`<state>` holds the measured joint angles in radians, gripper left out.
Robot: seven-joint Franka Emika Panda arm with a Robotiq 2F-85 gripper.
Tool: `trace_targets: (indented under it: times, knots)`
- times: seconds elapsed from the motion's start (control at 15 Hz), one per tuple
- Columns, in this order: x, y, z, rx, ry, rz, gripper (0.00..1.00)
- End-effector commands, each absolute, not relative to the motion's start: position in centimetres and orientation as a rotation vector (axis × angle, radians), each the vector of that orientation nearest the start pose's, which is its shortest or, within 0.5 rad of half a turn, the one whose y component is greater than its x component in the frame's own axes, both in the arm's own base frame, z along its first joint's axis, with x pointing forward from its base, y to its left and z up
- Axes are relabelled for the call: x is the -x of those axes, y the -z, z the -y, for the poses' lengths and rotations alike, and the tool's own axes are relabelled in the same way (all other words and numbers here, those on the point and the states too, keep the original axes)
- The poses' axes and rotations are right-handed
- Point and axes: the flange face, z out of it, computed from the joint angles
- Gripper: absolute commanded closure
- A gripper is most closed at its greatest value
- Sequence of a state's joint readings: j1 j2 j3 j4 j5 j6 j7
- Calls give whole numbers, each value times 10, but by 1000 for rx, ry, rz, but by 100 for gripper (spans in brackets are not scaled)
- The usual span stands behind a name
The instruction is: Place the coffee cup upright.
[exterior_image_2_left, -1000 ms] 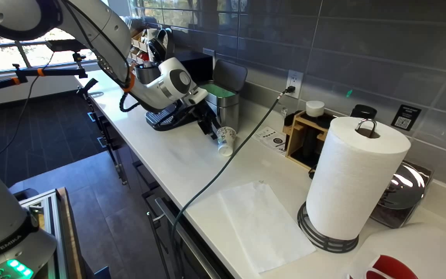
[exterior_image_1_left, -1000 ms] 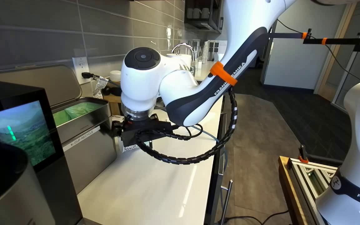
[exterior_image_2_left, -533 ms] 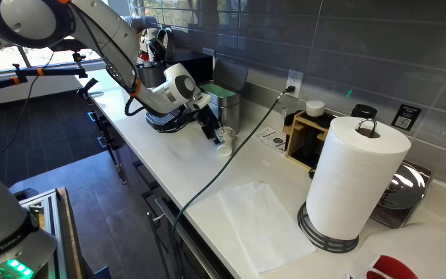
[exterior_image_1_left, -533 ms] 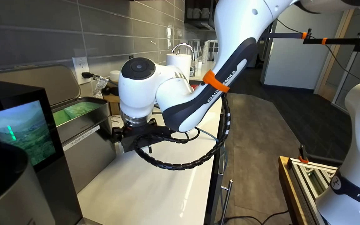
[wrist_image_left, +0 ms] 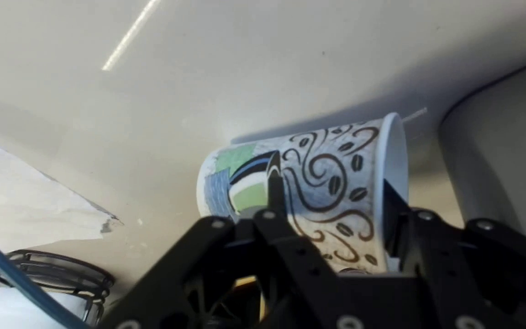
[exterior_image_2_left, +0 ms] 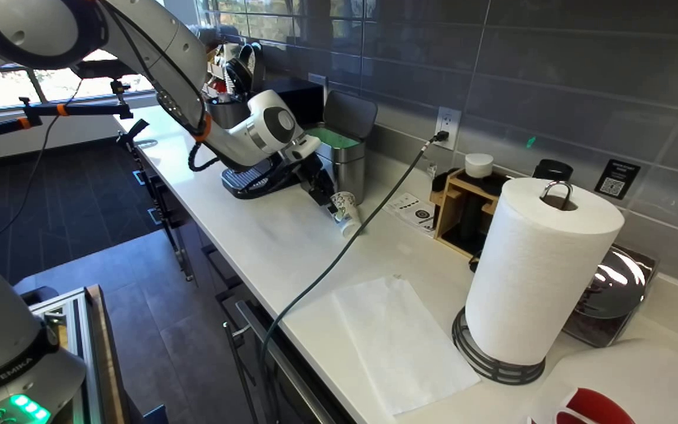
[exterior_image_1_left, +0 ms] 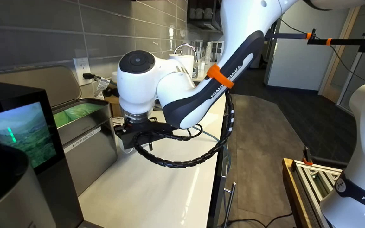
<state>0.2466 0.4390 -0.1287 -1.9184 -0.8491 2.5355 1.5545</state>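
in an exterior view, seeing the robot arm (exterior_image_2_left: 239, 144) at the left, slanting down over the white desk (exterior_image_2_left: 268, 227). passing a black slotted drip tray (exterior_image_2_left: 251, 179) behind the arm. finding the end effector (wrist_image_left: 331, 183) near a metal bin (exterior_image_2_left: 351, 171), and in the wrist view seeing its fingers (wrist_image_left: 277, 196) standing spread apart, overlapping the printed side and the mouth of the coffee cup (wrist_image_left: 318, 169); leaving any touch there unclear. seeing that cup lying on its side on the desk, pointing its mouth toward the bin and its base away. going right, crossing a dark cable (exterior_image_2_left: 342, 253) hanging from a wall outlet (exterior_image_2_left: 447, 119), then meeting a flat white sheet (exterior_image_2_left: 404, 347) on the desk, a printed leaflet (exterior_image_2_left: 411, 211) and a wooden holder (exterior_image_2_left: 445, 218). ending with a paper towel roll (exterior_image_2_left: 542, 277) standing upright on a black wire stand (exterior_image_2_left: 501, 375), and glimpsing a red object (exterior_image_2_left: 598, 406) cut off by the lower edge.
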Motion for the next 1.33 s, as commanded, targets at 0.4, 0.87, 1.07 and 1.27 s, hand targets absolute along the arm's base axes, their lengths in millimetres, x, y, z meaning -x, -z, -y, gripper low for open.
trace_targets:
  times: [0.4, 0.87, 1.07, 1.27]
  knots:
    - [-607, -314, -74, 3156, 884, -1374, 100]
    - [-589, -353, -14, 3044, 516, -1235, 99]
    - [-585, -360, 12, 2969, 348, -1171, 99]
    - [-584, -359, 28, 2913, 156, -1059, 99]
